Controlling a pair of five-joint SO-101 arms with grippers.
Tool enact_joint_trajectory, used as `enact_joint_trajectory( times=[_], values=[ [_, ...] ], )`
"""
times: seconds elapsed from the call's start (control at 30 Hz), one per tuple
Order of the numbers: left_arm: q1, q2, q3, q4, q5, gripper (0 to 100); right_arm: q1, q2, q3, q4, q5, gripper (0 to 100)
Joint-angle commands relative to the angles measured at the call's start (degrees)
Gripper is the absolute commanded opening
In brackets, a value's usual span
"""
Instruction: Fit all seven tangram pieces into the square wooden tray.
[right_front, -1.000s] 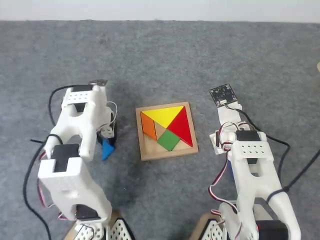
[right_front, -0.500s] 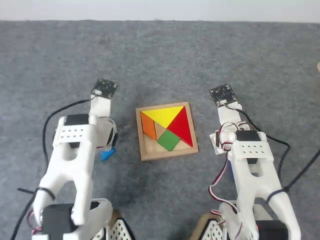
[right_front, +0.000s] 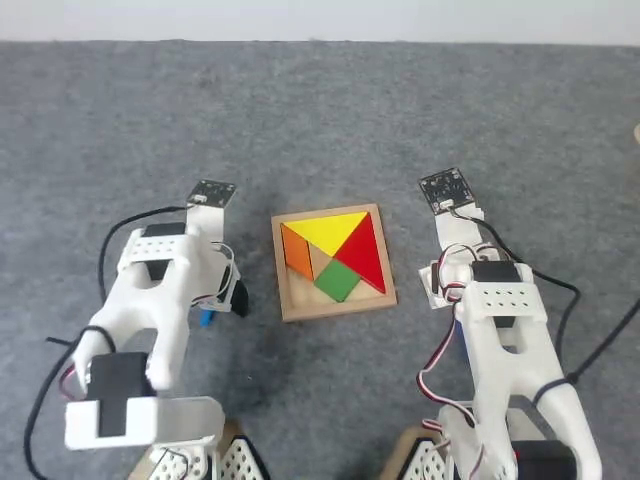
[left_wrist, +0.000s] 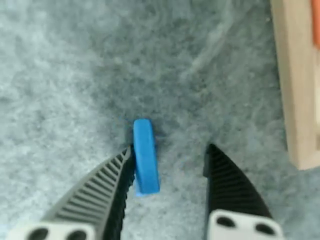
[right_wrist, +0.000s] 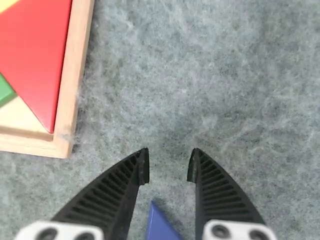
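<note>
Light is flat and diffuse, coming from above. High view: grey surface (right_front: 330, 110) evenly bright, pale wall strip (right_front: 320, 18) along the far edge is the brightest area. A soft shadow with feathered edges pools on the surface between the left arm (right_front: 160, 285) and the tray (right_front: 288, 300). Left wrist view: thin dark shadow hugs the blue piece (left_wrist: 145, 160) and spreads under the left gripper (left_wrist: 169, 149). Right wrist view: faint shading on the surface beneath the right gripper (right_wrist: 169, 151), tray rim evenly lit

Left gripper (left_wrist: 170, 150) is down at the surface and right gripper (right_wrist: 169, 155) hovers, both with fingers (left_wrist: 100, 195) apart.
</note>
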Motion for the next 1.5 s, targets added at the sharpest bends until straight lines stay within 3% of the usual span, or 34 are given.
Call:
enact_joint_trajectory(
  times=[0.0,0.43,0.6,0.7,0.8,0.87,1.03,1.27,1.47],
  values=[
    [0.1,-0.3,-1.4,-0.8,1.0,17,0.1,-0.2,-0.3,-1.0,-0.2,14.4],
    [-0.4,-0.4,-2.5,-0.5,-1.7,3,0.1,-0.2,-0.3,-0.9,-0.2,14.4],
    [0.4,-0.4,-12.7,7.4,-2.0,1,0.1,-0.2,-0.3,-0.9,-0.3,14.4],
    [5.3,-0.3,-22.2,15.1,-5.9,1,0.5,-0.3,-0.3,-1.1,-0.5,14.4],
    [14.9,0.4,-30.9,22.1,-11.3,1,1.7,-0.8,-0.3,-1.0,-0.8,14.4],
    [22.9,0.4,-34.5,23.4,-14.8,1,3.8,-0.9,-0.4,-1.0,-2.4,14.4],
    [38.8,0.6,-37.5,22.7,-14.8,1,15.6,-4.7,-1.9,1.6,-3.5,14.4],
    [41.9,11.8,-37.6,14.9,-18.9,1,28.9,-17.4,1.9,4.4,-5.5,14.5],
    [44.8,20.0,-37.7,10.5,-19.6,1,30.5,-25.5,6.7,4.1,-5.6,14.5]
  ],
)
